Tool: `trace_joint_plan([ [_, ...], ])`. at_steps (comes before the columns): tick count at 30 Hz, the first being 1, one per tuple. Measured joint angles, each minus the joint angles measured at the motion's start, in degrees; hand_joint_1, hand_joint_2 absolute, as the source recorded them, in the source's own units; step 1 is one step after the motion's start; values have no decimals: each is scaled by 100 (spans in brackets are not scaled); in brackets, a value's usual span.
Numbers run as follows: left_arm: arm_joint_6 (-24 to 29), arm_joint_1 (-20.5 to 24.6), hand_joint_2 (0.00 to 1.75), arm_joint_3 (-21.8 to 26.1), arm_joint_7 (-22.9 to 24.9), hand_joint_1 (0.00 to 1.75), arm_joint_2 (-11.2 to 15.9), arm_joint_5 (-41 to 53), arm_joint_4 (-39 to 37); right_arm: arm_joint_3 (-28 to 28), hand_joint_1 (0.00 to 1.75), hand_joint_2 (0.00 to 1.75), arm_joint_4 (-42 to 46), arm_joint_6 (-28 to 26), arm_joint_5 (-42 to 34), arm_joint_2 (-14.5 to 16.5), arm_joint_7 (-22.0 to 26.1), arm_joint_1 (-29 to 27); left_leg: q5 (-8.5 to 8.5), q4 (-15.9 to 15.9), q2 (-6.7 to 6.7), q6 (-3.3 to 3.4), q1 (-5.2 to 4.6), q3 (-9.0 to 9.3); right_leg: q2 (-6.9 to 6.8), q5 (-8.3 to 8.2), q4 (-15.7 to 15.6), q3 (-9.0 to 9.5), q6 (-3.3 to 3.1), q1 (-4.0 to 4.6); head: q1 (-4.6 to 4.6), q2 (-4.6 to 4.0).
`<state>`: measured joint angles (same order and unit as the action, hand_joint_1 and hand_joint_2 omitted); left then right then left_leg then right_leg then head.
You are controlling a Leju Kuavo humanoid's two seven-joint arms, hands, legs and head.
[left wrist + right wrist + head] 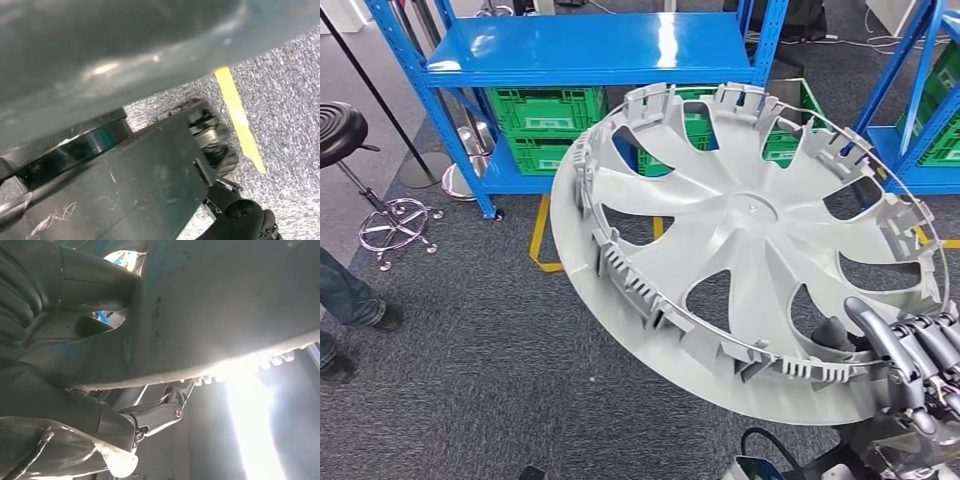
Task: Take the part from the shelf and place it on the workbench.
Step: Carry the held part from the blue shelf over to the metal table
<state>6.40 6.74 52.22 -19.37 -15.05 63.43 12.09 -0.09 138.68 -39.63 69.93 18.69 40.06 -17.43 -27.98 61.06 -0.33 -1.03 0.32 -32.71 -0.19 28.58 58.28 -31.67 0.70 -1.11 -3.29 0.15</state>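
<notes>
Head view: the right hand [916,360] grips the near right rim of the grey wheel cover [750,240], held tilted in the air over the carpet. It seems to be mid-carry; next comes finding the workbench. Green crates [546,125] sit on the blue shelf [584,50]; their contents are unclear.

Left wrist view: the left hand's state cannot be told.

Right wrist view: fingers [158,415] clamp the cover.

The blue shelf [592,45] stands on grey carpet [471,350]; green crates [546,120] sit on what seems its lowest level.
</notes>
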Motion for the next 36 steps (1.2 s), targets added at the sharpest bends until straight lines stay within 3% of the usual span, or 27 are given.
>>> trace_joint_plan([
  [1, 0, 3, 0, 0, 2, 0, -1, 0, 0, 0, 175, 175, 0, 0, -1, 0, 0, 1, 34, -190, 0, 24, -9, 79, 1, -9, 6, -18, 24, 9, -4, 0],
  [5, 2, -3, 0, -1, 9, 0, -5, 0, 0, 0, 175, 175, 0, 0, -6, 0, 3, -1, 67, -318, 9, 171, -14, 65, -3, 24, 48, -104, 143, -2, -11, 0],
  [7, 2, 4, 0, -2, 9, 0, -10, 0, 0, 0, 175, 175, -1, 0, -9, -1, 3, -1, 120, -366, 21, 250, -4, 51, 5, 331, 483, -301, 167, -6, -26, 0],
  [9, 2, 7, 0, -2, 9, 0, -9, 0, 0, 0, 175, 175, -4, 0, -14, -2, 3, -1, 145, -367, 27, 289, -24, 16, 10, 714, 1241, -603, 179, -2, -37, 0],
  [10, 2, 4, 0, -2, 9, 0, -9, 0, 0, 0, 175, 175, -11, 0, -15, -2, 3, -3, 154, -365, 30, 297, -35, 3, 9, 800, 1506, -703, 183, -2, -35, 0],
  [11, 2, 1, 0, -2, 9, 0, -9, 0, 0, 0, 175, 175, -19, 0, -16, -2, 2, -5, 162, -363, 31, 299, -43, -6, 9, 775, 1569, -706, 183, -2, -36, 0],
  [12, 2, 0, 0, -2, 9, 0, -9, 0, 0, 0, 175, 175, -27, 0, -16, -2, 2, -6, 169, -358, 30, 298, -48, -10, 9, 644, 1400, -595, 178, -2, -36, 0],
  [14, 2, 0, 0, -3, 9, 0, -10, 0, 0, 0, 175, 175, -33, 0, -16, -2, 3, -5, 171, -329, 23, 280, -56, -17, 7, 294, 622, -163, 157, 1, -37, 0],
  [16, 2, 4, 0, -4, 9, 0, -11, 1, 0, 0, 175, 175, -36, 0, -16, -2, 3, -3, 176, -273, 19, 233, -77, -60, 16, 158, 65, 131, 140, 12, -33, 0],
  [20, 2, 2, 0, -4, 9, 0, -10, 2, 0, 0, 175, 175, -42, 0, -16, -1, 2, -7, 191, -220, 19, 106, -80, -132, 25, 104, -10, 114, 46, 8, -24, 0],
  [22, 2, 4, 0, -4, 9, 0, -7, 1, 0, 0, 175, 175, -42, 0, -17, 0, 2, -1, -73, 91, 17, 44, -64, -252, 4, 55, -33, 79, -20, -19, -4, 0],
  [24, 2, 2, 0, -4, 9, 0, -3, -8, 0, 0, 175, 175, -45, 0, -17, 0, 2, 0, -497, 804, 19, -16, -37, -511, -7, 25, -32, 26, -50, -15, 13, 0],
  [26, 3, -5, 0, -4, 9, 0, 0, -21, 0, 0, 175, 175, -49, 0, -16, 0, 2, 0, -693, 1308, 19, -39, -20, -655, -13, -7, -30, -22, -53, -11, 13, 0],
  [27, 4, -7, 0, -4, 9, 0, 1, -27, 0, 0, 175, 175, -50, 0, -16, 0, 2, 0, -626, 1247, 19, -34, -18, -579, -13, -22, -29, -37, -49, -10, 13, 0],
  [28, 7, -8, 0, -4, 9, 0, 1, -31, 0, 0, 175, 175, -50, 0, -16, 0, 2, 0, -474, 976, 19, -19, -17, -405, -11, -34, -28, -44, -42, -10, 13, 0],
  [29, 9, -7, 0, -4, 9, 0, 2, -35, 0, 0, 175, 175, -50, 0, -16, 0, 2, 0, -289, 564, 18, 4, -18, -167, -8, -44, -28, -45, -34, -10, 13, 0],
  [31, 13, 0, 0, -4, 9, 0, 1, -37, 0, 0, 175, 175, -50, 0, -17, 0, 2, 1, -91, -132, 18, 56, -39, 204, -5, -67, -22, -61, 1, 4, 12, 0],
  [32, 13, 2, 0, -4, 9, 0, -1, -37, 0, 0, 175, 175, -50, 0, -17, 0, 2, 2, -71, -310, 18, 65, -45, 277, -4, -69, -9, -82, 6, 17, 6, 0],
  [36, 15, -12, 0, -3, 13, 0, -4, -39, 0, -3, 175, 175, -52, 0, -16, -2, 4, 2, -70, -379, 17, 68, -60, 253, -4, -97, -7, -126, -1, 24, -3, 0],
])
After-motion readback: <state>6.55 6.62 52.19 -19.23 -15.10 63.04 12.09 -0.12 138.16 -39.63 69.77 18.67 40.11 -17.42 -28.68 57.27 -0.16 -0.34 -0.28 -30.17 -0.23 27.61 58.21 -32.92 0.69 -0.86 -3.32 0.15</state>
